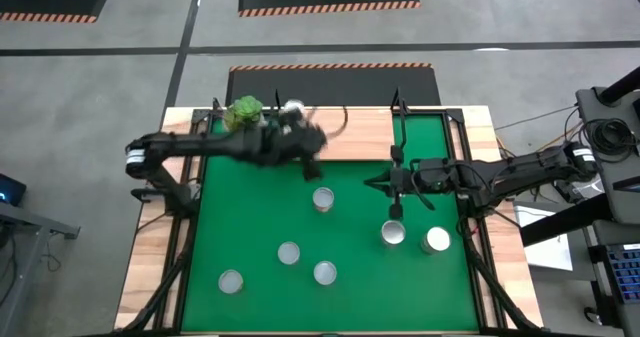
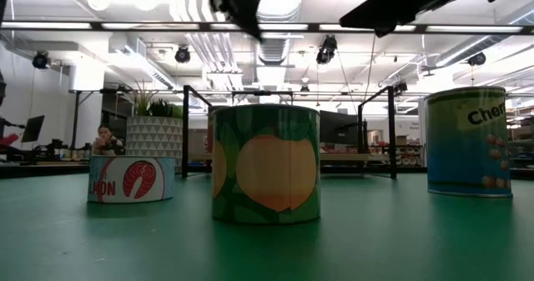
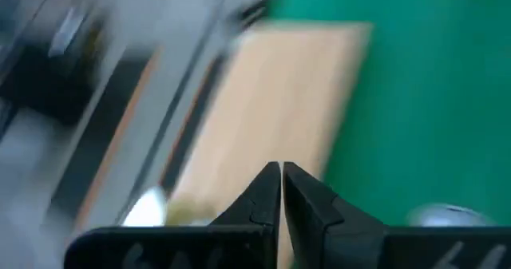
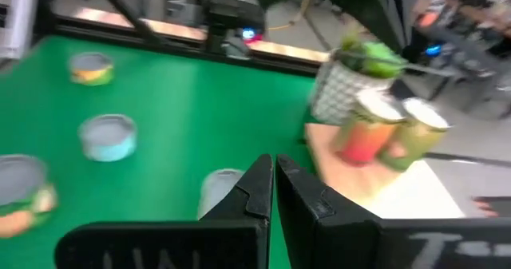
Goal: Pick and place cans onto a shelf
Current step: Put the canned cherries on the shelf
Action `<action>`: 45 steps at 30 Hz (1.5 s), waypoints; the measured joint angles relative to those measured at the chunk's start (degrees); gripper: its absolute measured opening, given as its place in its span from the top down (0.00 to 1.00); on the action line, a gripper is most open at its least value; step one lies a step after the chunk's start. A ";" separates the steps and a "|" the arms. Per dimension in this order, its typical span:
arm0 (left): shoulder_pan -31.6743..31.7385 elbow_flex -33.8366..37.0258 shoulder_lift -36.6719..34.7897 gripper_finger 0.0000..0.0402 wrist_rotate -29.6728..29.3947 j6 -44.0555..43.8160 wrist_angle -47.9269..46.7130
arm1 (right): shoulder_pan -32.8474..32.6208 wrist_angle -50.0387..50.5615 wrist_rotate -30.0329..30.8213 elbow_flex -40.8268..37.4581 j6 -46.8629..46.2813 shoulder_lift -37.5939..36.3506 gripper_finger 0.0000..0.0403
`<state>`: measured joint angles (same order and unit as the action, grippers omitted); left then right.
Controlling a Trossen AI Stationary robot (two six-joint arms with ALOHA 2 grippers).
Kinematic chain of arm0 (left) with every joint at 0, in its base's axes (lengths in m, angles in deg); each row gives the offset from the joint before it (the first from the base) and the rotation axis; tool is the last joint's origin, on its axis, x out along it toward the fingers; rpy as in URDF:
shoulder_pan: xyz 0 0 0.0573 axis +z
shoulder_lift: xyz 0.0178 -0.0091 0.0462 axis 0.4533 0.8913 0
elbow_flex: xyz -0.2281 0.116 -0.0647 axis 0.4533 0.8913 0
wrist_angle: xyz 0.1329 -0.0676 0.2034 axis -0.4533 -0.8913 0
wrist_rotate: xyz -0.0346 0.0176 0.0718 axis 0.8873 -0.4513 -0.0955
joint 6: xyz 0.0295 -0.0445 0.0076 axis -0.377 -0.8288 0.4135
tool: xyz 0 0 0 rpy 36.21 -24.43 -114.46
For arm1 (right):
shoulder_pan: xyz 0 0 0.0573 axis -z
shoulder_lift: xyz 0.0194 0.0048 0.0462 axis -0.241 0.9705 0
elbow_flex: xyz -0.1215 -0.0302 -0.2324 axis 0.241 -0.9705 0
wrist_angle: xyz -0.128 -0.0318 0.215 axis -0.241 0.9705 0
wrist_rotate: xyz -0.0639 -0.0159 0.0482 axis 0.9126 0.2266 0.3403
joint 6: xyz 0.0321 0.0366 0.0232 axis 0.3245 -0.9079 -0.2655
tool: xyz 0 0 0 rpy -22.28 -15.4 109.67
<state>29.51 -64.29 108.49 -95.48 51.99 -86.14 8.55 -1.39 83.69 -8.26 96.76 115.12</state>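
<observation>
High view: six cans (image 1: 323,199) are scattered on the green mat (image 1: 250,217), centre and lower frame. Both the left gripper (image 1: 312,170) and right gripper (image 1: 372,183) are shown closed, empty, above them.

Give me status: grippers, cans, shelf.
Left gripper shut, empty, over the shelf. Right gripper shut, empty, over the mat. Two cans on shelf beside the plant pot; six on the mat. Nothing blocking.

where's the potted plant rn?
In the high view the potted plant sits on the mat just left of the shelf, with two cans beside it and the left gripper just past them.
</observation>
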 joint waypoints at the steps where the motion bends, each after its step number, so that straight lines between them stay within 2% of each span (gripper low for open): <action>1: -1.93 2.47 -1.22 1.00 3.60 4.42 4.09 | -0.68 0.36 -0.02 0.00 -1.01 0.00 0.98; 4: -6.42 11.87 -5.54 1.00 17.62 12.36 19.04 | -3.34 1.42 0.02 0.00 -4.31 0.00 0.98; 6: -8.56 18.08 -8.83 1.00 21.23 13.38 27.07 | -5.49 2.31 -0.03 0.00 -6.47 0.00 0.98; 11: -11.62 29.54 -16.95 1.00 17.17 10.27 40.11 | -10.91 6.68 -0.07 0.15 -15.65 0.00 0.98; 15: -12.10 34.43 -22.42 1.00 14.29 6.77 42.92 | -13.68 24.85 -0.15 5.37 -27.44 0.42 0.98; 20: -12.03 36.72 -27.06 1.00 13.82 5.52 43.04 | -14.38 49.88 0.47 14.73 -38.87 1.96 0.98; 24: -12.05 37.45 -29.33 1.00 13.86 3.37 43.00 | -14.38 59.97 0.39 18.23 -41.68 2.14 0.98; 29: -12.05 37.51 -29.45 1.00 13.91 0.75 42.73 | -14.38 61.13 0.33 18.67 -42.77 2.19 0.97; 32: -12.05 37.51 -28.80 1.00 13.95 0.75 42.73 | -14.38 61.11 0.22 17.60 -42.41 3.09 0.92; 42: -12.05 37.51 -27.58 1.00 13.95 0.75 43.02 | -14.38 53.33 0.16 15.47 -35.47 9.80 0.58; 45: -12.05 37.51 -27.56 1.00 13.97 0.75 43.00 | -14.35 52.18 -0.09 15.47 -33.27 11.56 0.50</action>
<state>17.46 -26.78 80.93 -81.51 52.74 -43.14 -5.80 50.78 83.60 7.22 63.49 126.69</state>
